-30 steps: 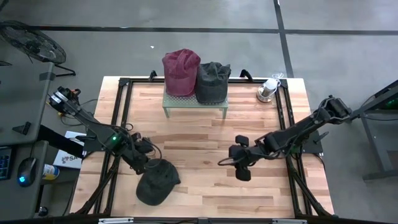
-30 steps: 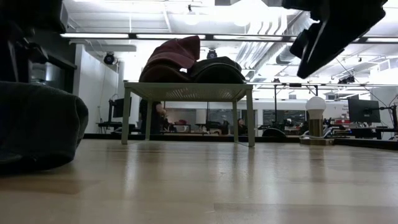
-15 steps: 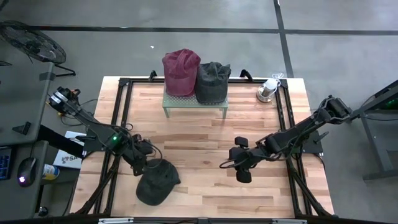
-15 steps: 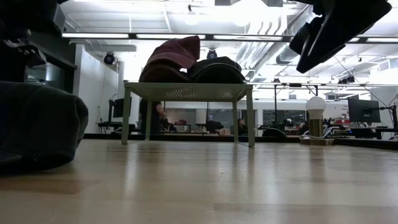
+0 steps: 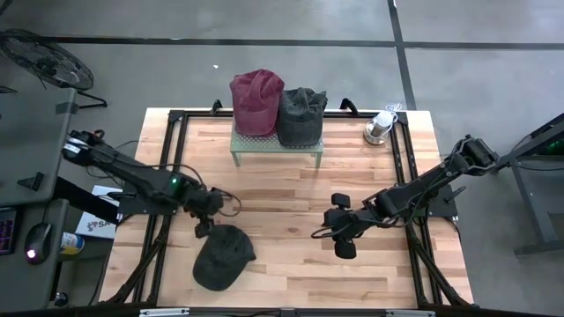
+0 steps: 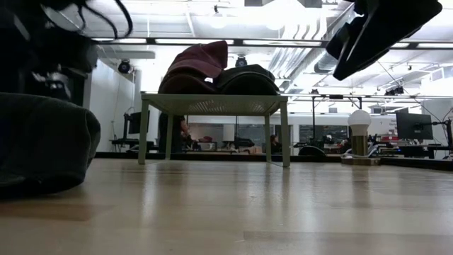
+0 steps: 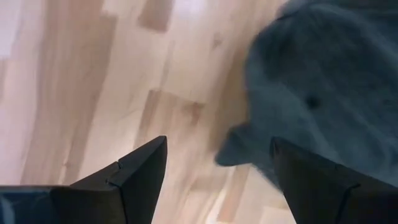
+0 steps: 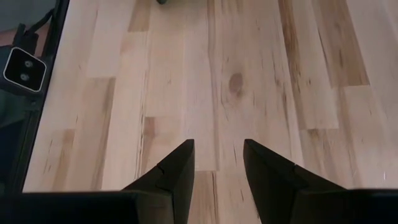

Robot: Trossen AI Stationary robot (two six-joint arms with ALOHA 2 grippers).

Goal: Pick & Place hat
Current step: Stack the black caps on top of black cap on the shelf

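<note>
A dark green hat (image 5: 222, 257) lies flat on the table near its near-left edge, and fills the left of the low view (image 6: 42, 145). My left gripper (image 5: 204, 220) hovers open just beyond the hat's far-left rim. In the left wrist view the hat (image 7: 323, 93) lies past the spread fingers (image 7: 214, 155), untouched. My right gripper (image 5: 342, 236) waits open over bare wood right of centre (image 8: 216, 149). A red hat (image 5: 256, 101) and a dark grey hat (image 5: 300, 114) rest on a small green stand (image 5: 275, 145) at the far side.
A small silver lamp-like object (image 5: 379, 129) stands at the far-right corner. A black frame (image 5: 176, 141) runs around the table's edges. Bare wood lies between the stand and the two grippers. In the low view the right gripper (image 6: 382, 32) hangs high at the right.
My left gripper has come down a little at the green hat's far-left rim, with the arm swinging flatter. The hat has stayed where it lay. My right gripper has barely shifted.
</note>
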